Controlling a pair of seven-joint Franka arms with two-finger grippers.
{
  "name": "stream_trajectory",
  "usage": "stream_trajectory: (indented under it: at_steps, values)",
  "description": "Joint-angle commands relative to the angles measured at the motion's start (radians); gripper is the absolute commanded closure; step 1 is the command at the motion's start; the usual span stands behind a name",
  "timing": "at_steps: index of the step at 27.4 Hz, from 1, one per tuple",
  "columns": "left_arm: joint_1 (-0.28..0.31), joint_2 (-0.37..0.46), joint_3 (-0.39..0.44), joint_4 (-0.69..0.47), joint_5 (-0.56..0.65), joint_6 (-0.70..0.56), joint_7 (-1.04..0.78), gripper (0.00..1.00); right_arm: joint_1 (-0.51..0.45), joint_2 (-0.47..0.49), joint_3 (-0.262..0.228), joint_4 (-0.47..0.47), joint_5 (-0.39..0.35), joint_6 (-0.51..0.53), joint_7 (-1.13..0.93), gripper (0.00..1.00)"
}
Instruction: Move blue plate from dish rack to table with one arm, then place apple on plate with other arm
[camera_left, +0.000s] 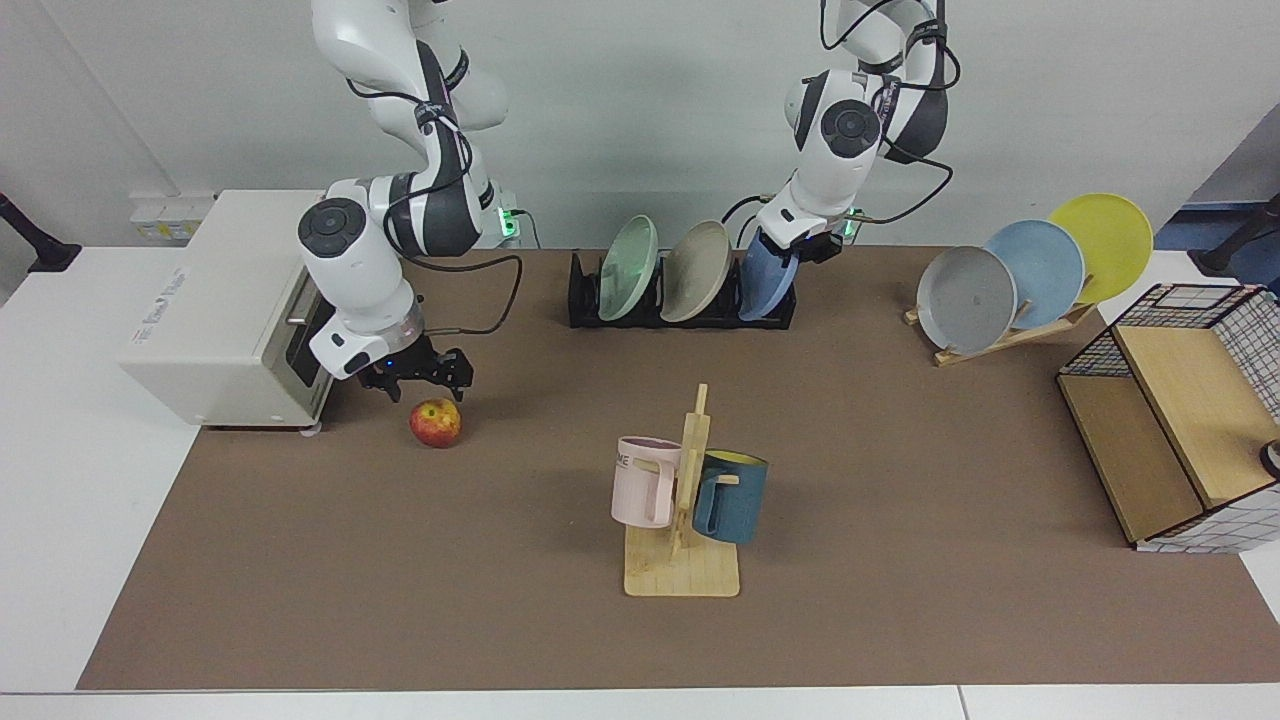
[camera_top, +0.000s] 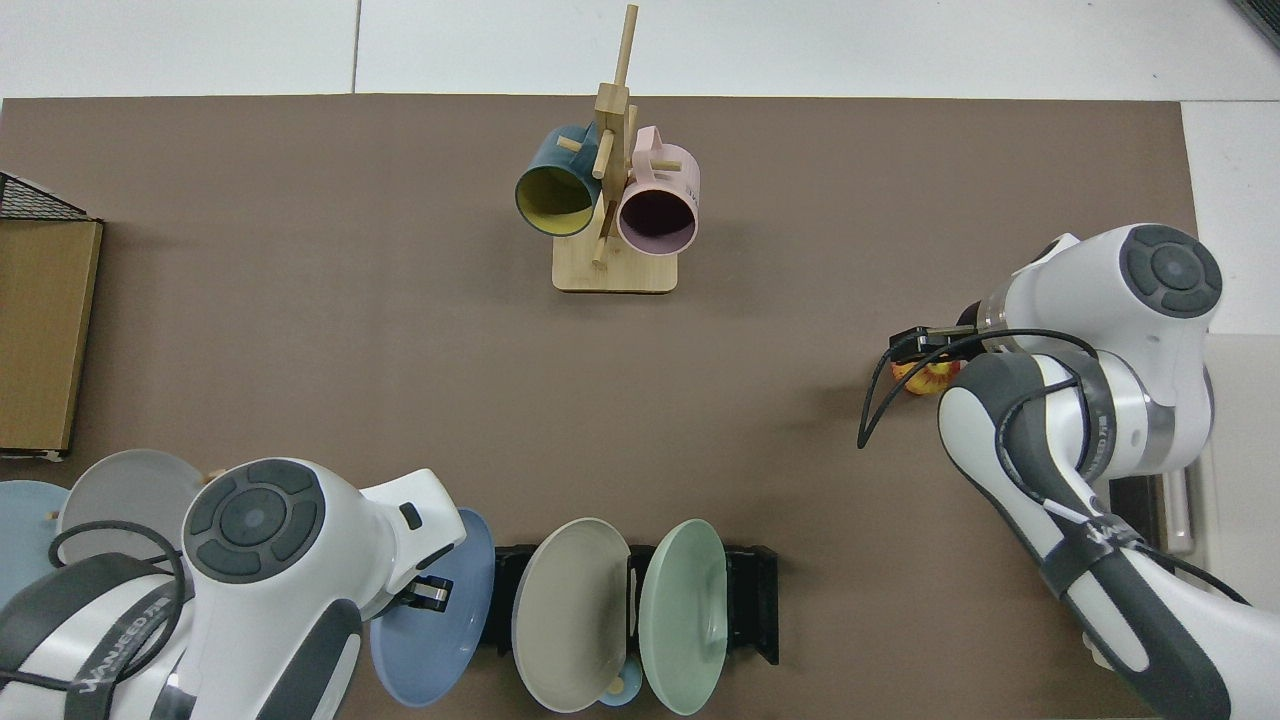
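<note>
**Both grippers down at their targets: one above the apple, one on the blue plate's rim**

At the facing view's left edge a white box-shaped appliance (camera_left: 225, 310) sits on the table (camera_left: 900, 600). Just beside its front corner the right gripper (camera_left: 418, 380) hangs low, with its fingers spread and nothing between them. The apple (camera_left: 435, 422) lies on the brown surface directly below and slightly in front of it, not yet enclosed. From above, the gripper covers most of the apple (camera_top: 925, 376), and a black cable loops past it.

Toward the middle, at the table's far side, the dish rack (camera_left: 680, 305) holds three plates on edge: a green plate (camera_left: 628, 267), a beige plate (camera_left: 696, 271) and the blue plate (camera_left: 765, 280) in the end slot nearest the left arm. The left gripper (camera_left: 795, 243) sits at the blue plate's upper rim; whether its fingers have closed on the rim cannot be told. In the top view the arm's wrist overlaps the blue plate (camera_top: 440, 620), which leans outward from the rack's end.

In the front centre stands a wooden mug stand (camera_left: 685, 530) with a pink mug (camera_left: 643, 480) and a dark teal mug (camera_left: 730, 497).

Further along, a tilted wooden plate stand (camera_left: 1010, 335) carries a grey plate (camera_left: 965, 300), a pale blue plate (camera_left: 1035, 273) and a yellow plate (camera_left: 1100, 245). A wire-and-wood basket (camera_left: 1180, 415) stands at the far edge.
</note>
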Motion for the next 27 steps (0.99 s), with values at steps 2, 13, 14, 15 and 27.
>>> stream_trajectory:
  at_steps: [2,13,14,15,27]
  values:
    - [0.008,0.000,0.029,0.108,0.072,-0.086,0.000,1.00,-0.019,0.033,0.007,-0.026,-0.017,0.066,-0.032,0.00]
    - [0.011,0.160,0.173,0.361,-0.004,-0.068,0.035,0.99,-0.032,0.085,0.008,-0.043,-0.023,0.122,-0.033,0.00]
    - [0.011,0.168,0.181,0.364,-0.052,-0.034,0.037,0.99,-0.032,0.087,0.008,-0.049,-0.023,0.122,-0.032,0.00]
    - [0.011,0.169,0.187,0.363,-0.092,0.004,0.037,0.99,-0.031,0.087,0.008,-0.053,-0.023,0.122,-0.030,0.01]
    - [0.028,0.264,0.189,0.333,-0.262,0.150,0.236,1.00,-0.028,0.099,0.008,-0.061,-0.023,0.122,-0.032,0.47]
